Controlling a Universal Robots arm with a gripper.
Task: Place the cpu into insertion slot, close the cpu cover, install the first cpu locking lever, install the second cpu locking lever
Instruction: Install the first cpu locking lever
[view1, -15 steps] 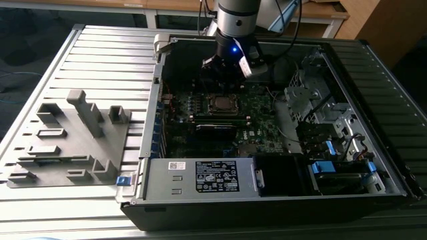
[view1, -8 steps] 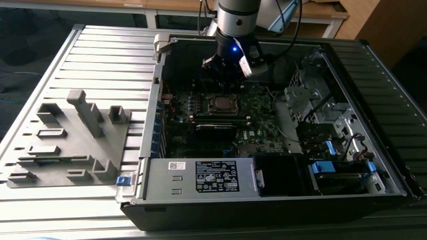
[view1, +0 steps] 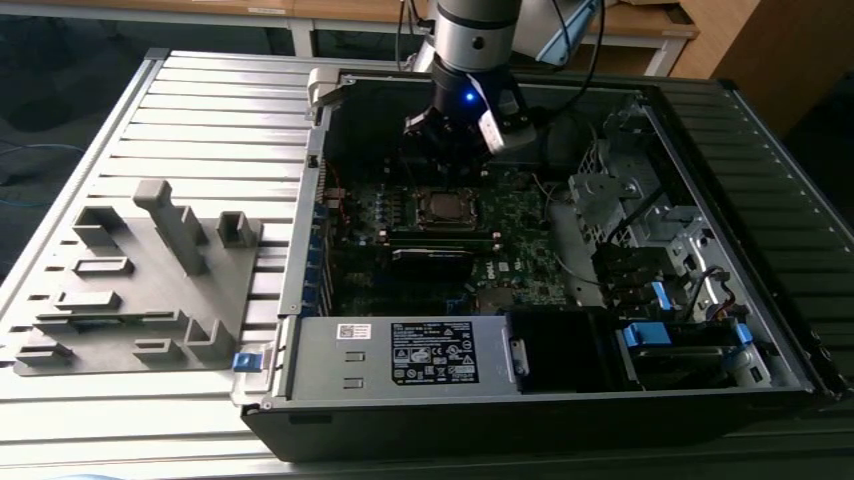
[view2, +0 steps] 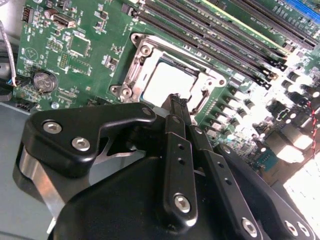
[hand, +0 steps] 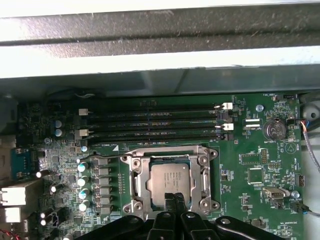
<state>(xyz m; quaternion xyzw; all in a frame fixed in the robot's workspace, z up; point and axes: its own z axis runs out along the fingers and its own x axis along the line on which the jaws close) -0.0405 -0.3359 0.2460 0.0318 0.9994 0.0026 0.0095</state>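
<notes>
Second wrist view: pincer (view2: 176, 101) pressed together, empty, poised over seated cpu (view2: 167, 82); cpu cover (view2: 132, 70) seemingly down, pinning it.

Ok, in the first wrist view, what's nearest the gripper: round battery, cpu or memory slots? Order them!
From the gripper:
1. cpu, in its socket, right by the gripper.
2. memory slots, just beyond the socket.
3. round battery, off past the slots' end.
</notes>
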